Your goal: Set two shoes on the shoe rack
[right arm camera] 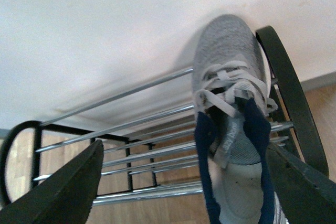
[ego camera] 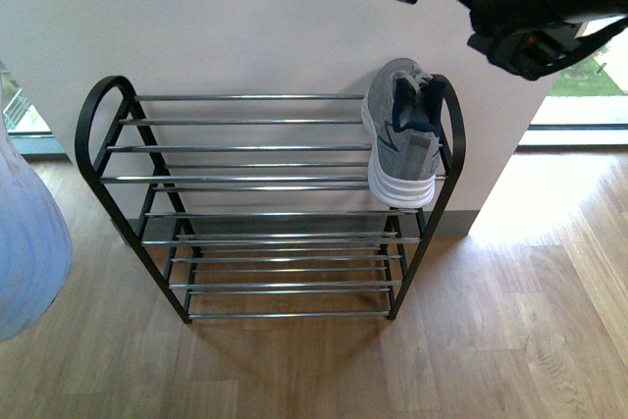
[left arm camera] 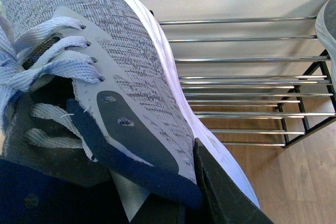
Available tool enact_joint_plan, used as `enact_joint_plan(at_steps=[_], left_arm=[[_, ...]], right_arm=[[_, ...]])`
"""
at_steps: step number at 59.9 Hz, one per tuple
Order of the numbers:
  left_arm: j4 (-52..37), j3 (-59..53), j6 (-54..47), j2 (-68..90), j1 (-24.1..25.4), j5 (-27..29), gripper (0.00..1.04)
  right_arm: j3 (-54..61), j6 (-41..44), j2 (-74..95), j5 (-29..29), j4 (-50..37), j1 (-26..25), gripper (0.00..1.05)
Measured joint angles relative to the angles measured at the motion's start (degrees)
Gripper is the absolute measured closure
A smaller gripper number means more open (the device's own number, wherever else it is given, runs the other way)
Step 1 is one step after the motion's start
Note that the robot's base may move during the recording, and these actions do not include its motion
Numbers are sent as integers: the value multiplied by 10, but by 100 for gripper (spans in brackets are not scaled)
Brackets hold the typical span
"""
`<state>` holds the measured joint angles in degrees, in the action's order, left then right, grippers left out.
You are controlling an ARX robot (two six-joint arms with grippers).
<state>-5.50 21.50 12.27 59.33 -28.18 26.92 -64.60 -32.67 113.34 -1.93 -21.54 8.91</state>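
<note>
One grey sneaker (ego camera: 402,134) with a white sole rests on the top tier of the shoe rack (ego camera: 245,179), at its right end against the black upright. My right arm (ego camera: 520,7) hovers above it. In the right wrist view this sneaker (right arm camera: 231,103) lies between the spread fingers of my open right gripper (right arm camera: 184,148), which does not touch it. The other grey sneaker (left arm camera: 131,77) fills the left wrist view, and my left gripper (left arm camera: 157,203) is shut on its navy heel collar. The rack's chrome rods (left arm camera: 241,77) lie beyond the side of its sole.
The rack stands against a white wall (ego camera: 245,17) on a wood floor (ego camera: 442,360). A blurred pale blue shape (ego camera: 29,233) covers the front view's left edge. A window strip (ego camera: 579,95) shows at the right. The top tier's rods (ego camera: 226,123) left of the placed sneaker carry nothing.
</note>
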Motion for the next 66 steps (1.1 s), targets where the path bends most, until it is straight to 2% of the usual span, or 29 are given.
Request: enact_joint_plan(at_steps=[9, 19, 37, 47, 54, 62, 66], left_arm=[[0, 0, 0, 0, 0, 0, 103], [0, 0, 0, 0, 0, 0, 103], [0, 0, 0, 0, 0, 0, 103], [0, 0, 0, 0, 0, 0, 103], [0, 0, 0, 0, 0, 0, 103], [0, 0, 0, 0, 0, -1, 103], [0, 0, 0, 0, 0, -1, 103]], right_arm=[[96, 28, -90, 33, -39, -13, 9], [238, 78, -233, 97, -80, -47, 9], [394, 104, -452, 174, -38, -116, 9], [447, 108, -566, 209, -24, -175, 9], [458, 111, -591, 208, -24, -200, 9], [460, 112, -591, 209, -25, -203, 9], [488, 162, -587, 149, -105, -191, 18]])
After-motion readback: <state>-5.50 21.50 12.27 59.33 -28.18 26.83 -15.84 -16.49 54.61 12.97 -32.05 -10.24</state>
